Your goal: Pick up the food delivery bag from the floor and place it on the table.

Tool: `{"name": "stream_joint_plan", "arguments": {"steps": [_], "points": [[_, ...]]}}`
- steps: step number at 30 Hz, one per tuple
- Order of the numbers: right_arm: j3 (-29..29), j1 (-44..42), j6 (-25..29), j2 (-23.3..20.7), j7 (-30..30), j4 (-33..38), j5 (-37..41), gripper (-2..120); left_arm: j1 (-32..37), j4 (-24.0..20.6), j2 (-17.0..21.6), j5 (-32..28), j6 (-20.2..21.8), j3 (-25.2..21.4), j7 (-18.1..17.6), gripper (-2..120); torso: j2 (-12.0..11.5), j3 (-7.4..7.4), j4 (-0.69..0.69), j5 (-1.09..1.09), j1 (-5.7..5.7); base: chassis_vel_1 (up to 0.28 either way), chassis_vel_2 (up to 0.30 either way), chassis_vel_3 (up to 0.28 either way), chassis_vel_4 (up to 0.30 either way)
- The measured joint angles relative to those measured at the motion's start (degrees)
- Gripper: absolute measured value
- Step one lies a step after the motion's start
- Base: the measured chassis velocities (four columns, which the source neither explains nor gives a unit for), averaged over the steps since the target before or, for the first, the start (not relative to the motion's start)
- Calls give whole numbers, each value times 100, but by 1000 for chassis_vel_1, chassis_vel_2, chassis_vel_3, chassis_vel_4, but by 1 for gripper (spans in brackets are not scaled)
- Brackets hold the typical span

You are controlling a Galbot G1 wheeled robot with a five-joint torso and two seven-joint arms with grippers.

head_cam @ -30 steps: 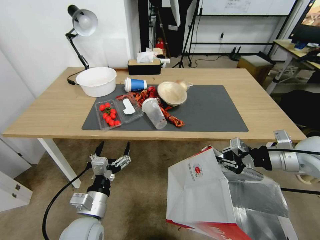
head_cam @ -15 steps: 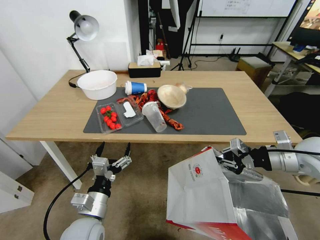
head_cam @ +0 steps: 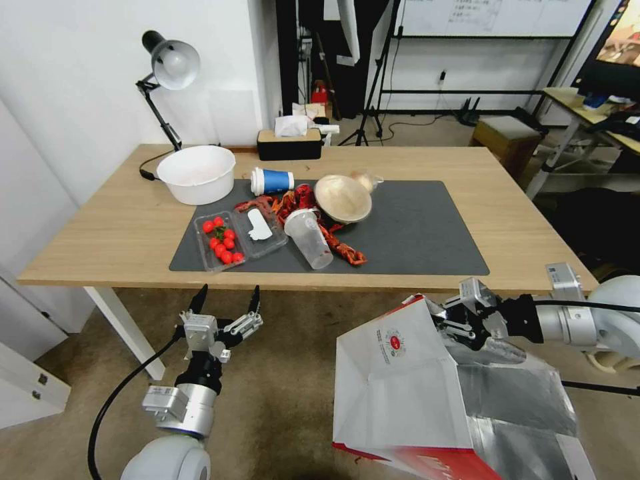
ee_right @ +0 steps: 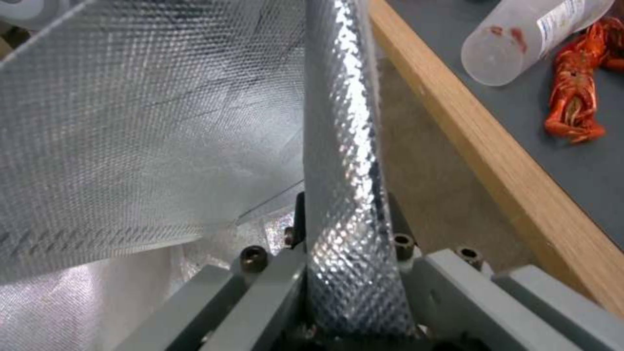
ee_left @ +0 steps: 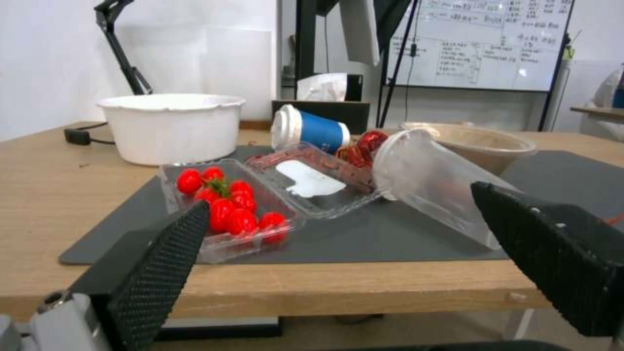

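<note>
Bag: the food delivery bag (head_cam: 400,380), white paper with a red base and a small round red logo, hangs in front of the tabletop's near edge, on the robot's right, with its mouth open and silver lining showing.
Bag height: its top rim is close to the level of the tabletop edge, and its base runs past the lower frame edge, so I cannot tell if it is clear of the floor.
Right end effector: the right end effector (head_cam: 460,320) is pinched on the bag's upper rim; the right wrist view shows a strip of foil lining (ee_right: 344,170) pressed between the fingers. Gripping the rim likely lets the bag hang upright for carrying.
Left end effector: the left end effector (head_cam: 225,300) is spread wide and holds nothing, pointing level toward the tabletop edge, apart from the bag.
Tabletop: the light-wood tabletop (head_cam: 120,227) carries a dark grey mat (head_cam: 420,233), bare on the right side, a likely landing spot.
Clutter: on the mat's left half lie a tray of cherry tomatoes (head_cam: 220,240), a tipped clear cup (head_cam: 310,237), crayfish shells (head_cam: 340,247), a blue cup (head_cam: 272,181) and a brown bowl (head_cam: 343,198); a white bowl (head_cam: 197,173) sits just beside the mat.
Room: a desk lamp (head_cam: 170,63), tissue box (head_cam: 289,141), worn beige floor (head_cam: 287,373), white wall and whiteboard behind.
</note>
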Motion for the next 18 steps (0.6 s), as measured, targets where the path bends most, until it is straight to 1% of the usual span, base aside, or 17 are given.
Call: {"name": "stream_joint_plan", "arguments": {"steps": [10,18], "points": [[0,-20,0,-12,81,31,28,0,5,-4,25,-5,3,-11,2,100,-19,-11,0,0,-8,0,0,0,0],[-1,-55,1,-27,255,88,95,0,8,-7,52,-13,2,-33,7,100,-38,-21,0,0,-16,0,0,0,0]]}}
